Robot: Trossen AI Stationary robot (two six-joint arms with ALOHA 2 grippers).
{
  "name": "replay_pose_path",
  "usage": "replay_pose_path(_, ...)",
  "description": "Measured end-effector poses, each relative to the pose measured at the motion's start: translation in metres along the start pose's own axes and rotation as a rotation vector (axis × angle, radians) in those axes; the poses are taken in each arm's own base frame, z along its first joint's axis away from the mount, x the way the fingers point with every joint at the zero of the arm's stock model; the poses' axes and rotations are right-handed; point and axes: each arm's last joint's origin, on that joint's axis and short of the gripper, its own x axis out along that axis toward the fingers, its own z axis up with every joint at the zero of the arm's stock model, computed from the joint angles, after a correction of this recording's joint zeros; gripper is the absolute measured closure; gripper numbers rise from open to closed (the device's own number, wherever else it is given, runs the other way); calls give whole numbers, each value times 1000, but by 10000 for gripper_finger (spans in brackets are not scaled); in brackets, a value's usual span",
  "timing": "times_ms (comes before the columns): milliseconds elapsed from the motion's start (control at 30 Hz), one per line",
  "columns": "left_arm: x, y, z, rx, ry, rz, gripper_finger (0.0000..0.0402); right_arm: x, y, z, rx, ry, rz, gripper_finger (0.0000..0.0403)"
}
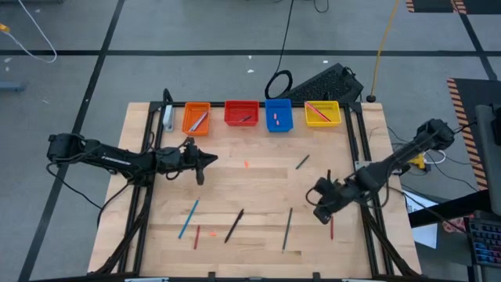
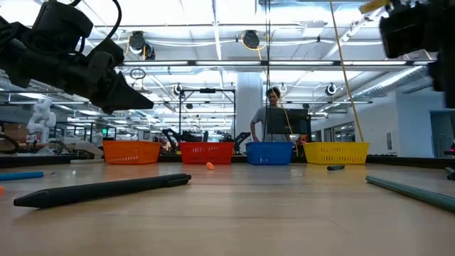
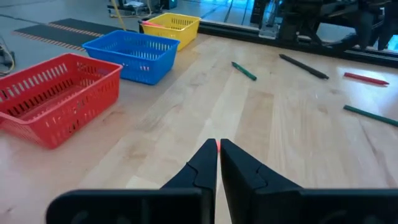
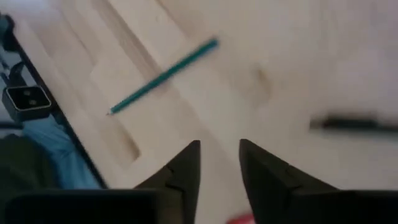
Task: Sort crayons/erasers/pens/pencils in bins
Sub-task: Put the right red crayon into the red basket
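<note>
Both arms stood nearest the overhead lens: left gripper [image 1: 210, 160] at centre-left with its tips pressed together, right gripper [image 1: 319, 205] at lower right. Along the table [image 1: 258, 235] top edge sat the orange bin [image 1: 196, 119], red bin [image 1: 241, 113], blue bin [image 1: 278, 115] and yellow bin [image 1: 322, 113]. Loose sticks lay lower centre: a light blue pen [image 1: 188, 218], a short red crayon [image 1: 196, 236], a black pen [image 1: 234, 225], a dark green pencil [image 1: 287, 228]; a tiny eraser [image 1: 246, 164] lay mid-table. Low view: the black pen crossed the left foreground, the four bins lined the far edge, a person [image 2: 274, 114] stood behind. Left wrist view: fingers [image 3: 199, 171] closed, empty, a red speck just beyond the tips. Right wrist view: fingers [image 4: 185, 165] slightly parted, holding nothing, green pencil upper centre.
</note>
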Motion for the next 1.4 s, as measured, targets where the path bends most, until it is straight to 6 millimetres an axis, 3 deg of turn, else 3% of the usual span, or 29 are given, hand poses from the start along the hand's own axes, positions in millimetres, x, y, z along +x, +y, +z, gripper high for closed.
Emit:
replay_pose_path(267,0,1,1,3,-12,25,378,-8,3,-32,343,136,-114,393)
replay_pose_path(567,0,1,1,7,-11,25,378,-10,31,-44,611,153,-374,400)
replay_pose_path(733,0,1,0,15,-2,27,378,1,35,-46,688,123,-438,371)
replay_pose_path(1100,0,2,-3,16,20,63,378,10,29,-47,736,92,-496,245)
replay_pose_path(1400,0,2,-3,15,20,63,378,29,8,-49,759,81,-507,241)
